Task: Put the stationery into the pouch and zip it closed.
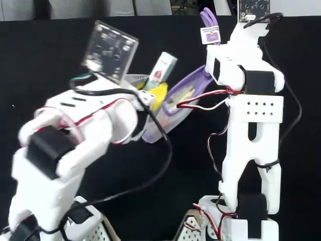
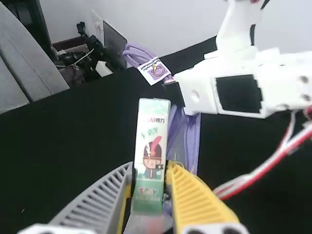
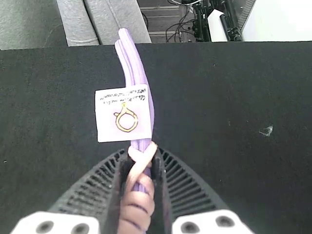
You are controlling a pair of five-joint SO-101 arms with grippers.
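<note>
Pouch [image 1: 188,83] is lilac and open-mouthed, stationery box [image 2: 152,156] green-white, cartoon-printed.

1. Clamping a stationery box [image 1: 163,66] between the grey and yellow fingers [image 1: 159,95] of the left gripper [image 1: 150,86], just left of the frame's top centre.
2. Tilting that box up and to the right, just above the open mouth of the purple pouch [image 1: 186,95].
3. Pinching the pouch's loop [image 1: 209,18] in the right gripper [image 1: 213,46], right of top centre, with a white tag [image 1: 210,35] on the loop.
4. Hanging the pouch slantwise from there, down toward mid-frame, over the black table [image 1: 50,60].
5. Rising from the lower left and lower right corners as two white arms, trailing red and black cables [image 1: 165,165].
</note>
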